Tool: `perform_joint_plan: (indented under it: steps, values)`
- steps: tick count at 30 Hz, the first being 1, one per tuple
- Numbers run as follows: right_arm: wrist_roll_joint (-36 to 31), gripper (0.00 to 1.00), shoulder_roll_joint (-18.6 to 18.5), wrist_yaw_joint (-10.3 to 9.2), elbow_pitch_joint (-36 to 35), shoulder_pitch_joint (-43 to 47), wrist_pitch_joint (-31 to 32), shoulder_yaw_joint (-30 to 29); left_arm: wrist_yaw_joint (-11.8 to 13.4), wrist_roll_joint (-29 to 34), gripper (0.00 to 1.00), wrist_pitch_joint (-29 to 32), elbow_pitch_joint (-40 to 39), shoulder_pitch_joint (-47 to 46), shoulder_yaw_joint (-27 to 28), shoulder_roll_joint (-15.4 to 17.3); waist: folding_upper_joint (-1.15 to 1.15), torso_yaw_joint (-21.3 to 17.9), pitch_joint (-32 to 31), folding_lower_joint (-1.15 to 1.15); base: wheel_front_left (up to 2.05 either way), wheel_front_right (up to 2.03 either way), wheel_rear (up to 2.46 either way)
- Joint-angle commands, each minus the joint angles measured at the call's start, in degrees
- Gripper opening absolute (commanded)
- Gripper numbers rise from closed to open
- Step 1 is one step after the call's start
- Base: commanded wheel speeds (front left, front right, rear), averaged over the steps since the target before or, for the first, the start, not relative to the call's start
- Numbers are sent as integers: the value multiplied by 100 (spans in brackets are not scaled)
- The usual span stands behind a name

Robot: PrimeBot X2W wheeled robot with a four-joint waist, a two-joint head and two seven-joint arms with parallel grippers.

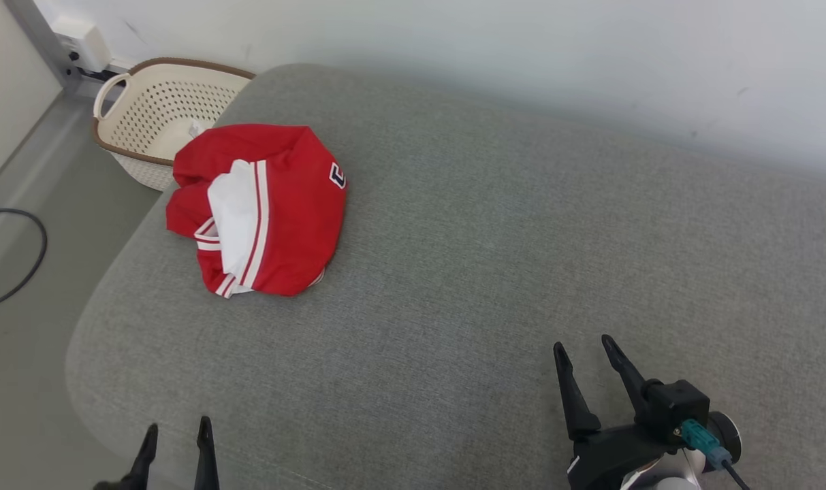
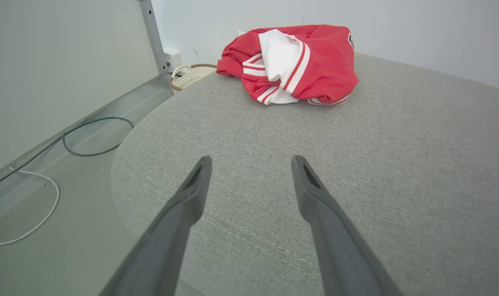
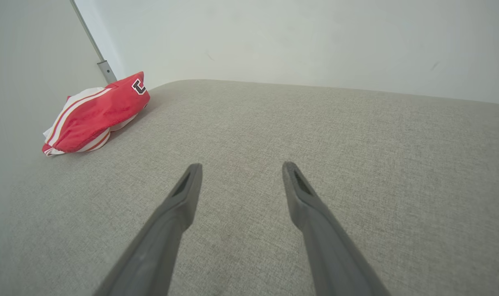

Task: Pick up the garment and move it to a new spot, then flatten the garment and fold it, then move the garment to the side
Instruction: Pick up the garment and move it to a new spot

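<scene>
1. The crumpled red fabric garment with white striped trim lies in a heap near the far left corner of the broad grey upholstered cushion, close to its left edge. It is bunched and partly turned on itself, so nothing of it is flat or folded yet.
2. Just beyond that corner a cream perforated plastic basket with a brown rim stands on the floor. I cannot tell whether the garment touches it.
3. The heap likely sits as it was dropped, so picking it up appears to be the step in hand.
4. The left tool is at the cushion's near edge, fingers spread apart, holding and touching nothing.
5. The right tool is over the near right part of the cushion, fingers likewise apart and empty, well apart from the garment.
</scene>
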Motion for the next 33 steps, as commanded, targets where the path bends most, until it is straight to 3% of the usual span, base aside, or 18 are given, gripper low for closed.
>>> perform_joint_plan:
  steps: [1,13,33]
  values:
    - [19,100,-49,0,-16,-52,-4,16,-55,-1,100,-4,57,-128,63,3,0,-100,100,0,0,0,0]
    - [-64,100,-337,0,-261,-338,-4,13,-592,209,100,-4,500,-1580,492,361,0,-503,800,0,0,0,0]
    - [4,100,-603,0,-525,-739,-2,16,-923,182,100,-4,2414,-3195,780,944,0,-1296,1587,0,0,0,0]
